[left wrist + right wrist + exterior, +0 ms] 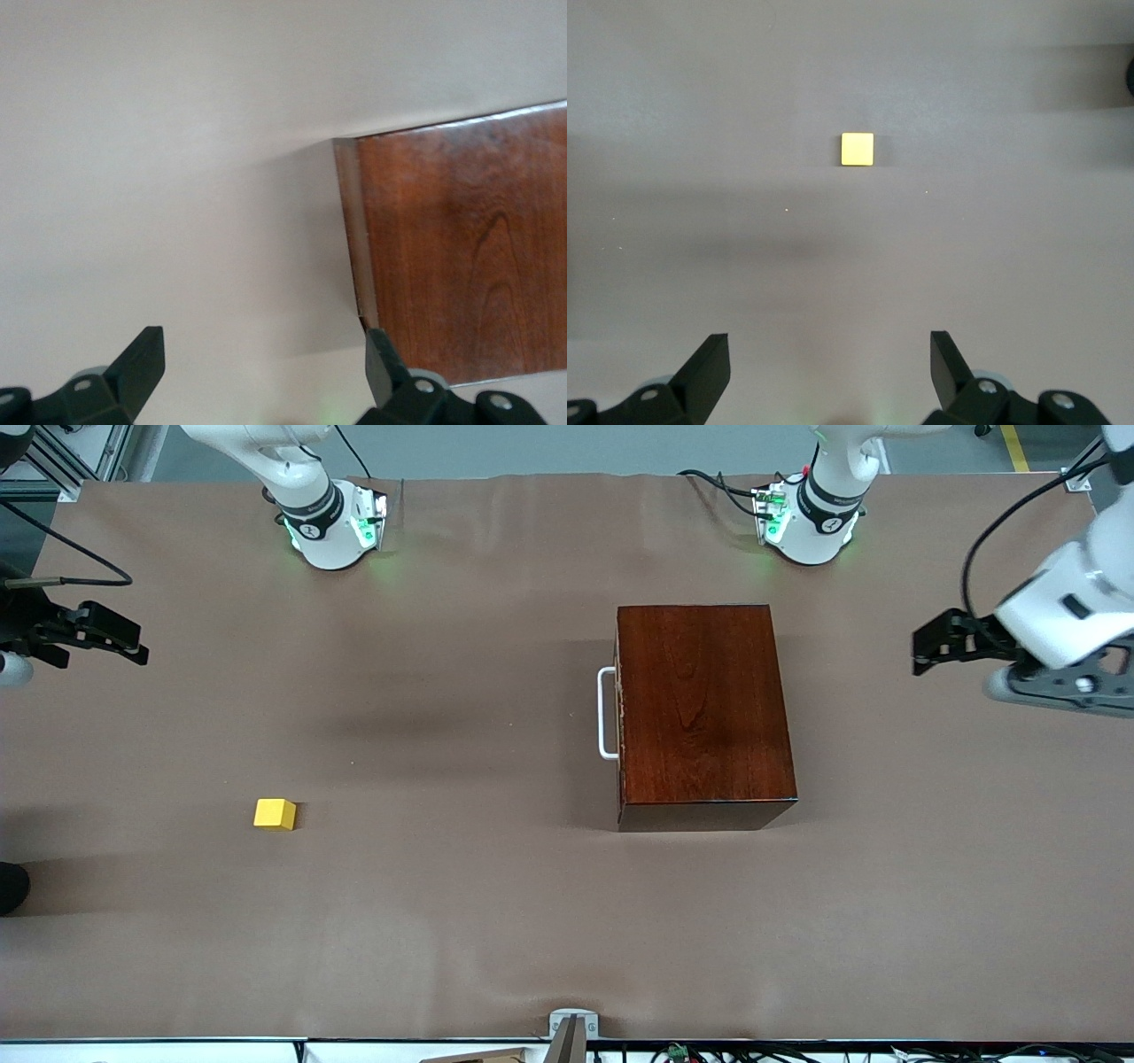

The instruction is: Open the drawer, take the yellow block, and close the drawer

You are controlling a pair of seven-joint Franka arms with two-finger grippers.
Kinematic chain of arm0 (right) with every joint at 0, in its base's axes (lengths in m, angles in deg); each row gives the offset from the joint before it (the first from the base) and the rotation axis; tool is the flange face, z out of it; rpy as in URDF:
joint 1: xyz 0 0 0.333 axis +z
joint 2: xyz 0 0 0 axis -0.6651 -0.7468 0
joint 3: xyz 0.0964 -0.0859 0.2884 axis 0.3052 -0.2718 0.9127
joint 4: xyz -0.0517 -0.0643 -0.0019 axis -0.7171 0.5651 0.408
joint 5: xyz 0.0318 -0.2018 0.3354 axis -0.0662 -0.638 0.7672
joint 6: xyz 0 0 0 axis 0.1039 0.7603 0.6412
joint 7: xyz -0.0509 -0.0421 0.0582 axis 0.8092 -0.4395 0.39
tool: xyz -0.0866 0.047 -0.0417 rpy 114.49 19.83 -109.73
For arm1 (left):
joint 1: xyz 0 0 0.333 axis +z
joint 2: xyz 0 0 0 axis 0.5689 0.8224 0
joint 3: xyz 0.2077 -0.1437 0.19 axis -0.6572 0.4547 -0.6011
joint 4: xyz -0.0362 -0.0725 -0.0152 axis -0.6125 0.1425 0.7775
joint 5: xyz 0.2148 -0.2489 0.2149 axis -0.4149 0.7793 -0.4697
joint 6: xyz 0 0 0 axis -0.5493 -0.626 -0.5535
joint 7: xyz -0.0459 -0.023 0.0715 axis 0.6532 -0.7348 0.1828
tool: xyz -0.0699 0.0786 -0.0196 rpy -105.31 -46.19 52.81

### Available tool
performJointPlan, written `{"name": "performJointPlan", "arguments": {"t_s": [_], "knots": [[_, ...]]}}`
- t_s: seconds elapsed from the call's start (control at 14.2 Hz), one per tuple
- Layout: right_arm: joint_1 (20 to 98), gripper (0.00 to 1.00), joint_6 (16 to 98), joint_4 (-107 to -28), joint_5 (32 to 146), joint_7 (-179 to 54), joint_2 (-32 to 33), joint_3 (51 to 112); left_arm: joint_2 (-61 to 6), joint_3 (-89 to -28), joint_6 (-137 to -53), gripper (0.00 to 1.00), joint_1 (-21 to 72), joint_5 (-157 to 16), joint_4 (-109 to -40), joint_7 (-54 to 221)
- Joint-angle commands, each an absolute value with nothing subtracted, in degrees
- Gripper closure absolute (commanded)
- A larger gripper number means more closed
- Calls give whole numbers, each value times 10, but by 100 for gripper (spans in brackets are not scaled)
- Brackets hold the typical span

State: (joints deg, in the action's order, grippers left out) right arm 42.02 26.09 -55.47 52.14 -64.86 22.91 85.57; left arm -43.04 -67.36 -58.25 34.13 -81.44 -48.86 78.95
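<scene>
The dark reddish-brown wooden box [700, 708] stands on the table toward the left arm's end. The drawer is pushed in, so only its white loop handle [607, 713] shows. The yellow block [275, 813] lies on the bare table toward the right arm's end, well apart from the box. It also shows in the right wrist view as the yellow block [858, 149]. My right gripper [133, 646] hangs open and empty over the table's edge at the right arm's end; in its wrist view the right gripper [830, 359] holds nothing. My left gripper [923, 651] hangs open and empty past the box; the left gripper [264, 359] sees the box top [461, 257].
The brown table cover [461, 921] spreads wide between block and box. Both arm bases [332, 522] stand along the edge farthest from the front camera. A small metal bracket [571, 1027] sits at the nearest table edge.
</scene>
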Motion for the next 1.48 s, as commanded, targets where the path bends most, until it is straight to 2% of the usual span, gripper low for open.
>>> {"name": "performJointPlan", "arguments": {"t_s": [0.0,0.21,0.42,1.41], "knots": [[413,0,260,-555,526,-658,232,862,-473,-673,-609,0,358,-801,-542,822],[413,0,262,-553,526,-658,232,862,-509,-688,-643,0,356,-801,-593,837],[413,0,261,-552,526,-668,232,862,-510,-704,-641,0,357,-795,-593,804],[413,0,255,-552,526,-668,232,862,-502,-703,-653,0,360,-795,-593,805]]}}
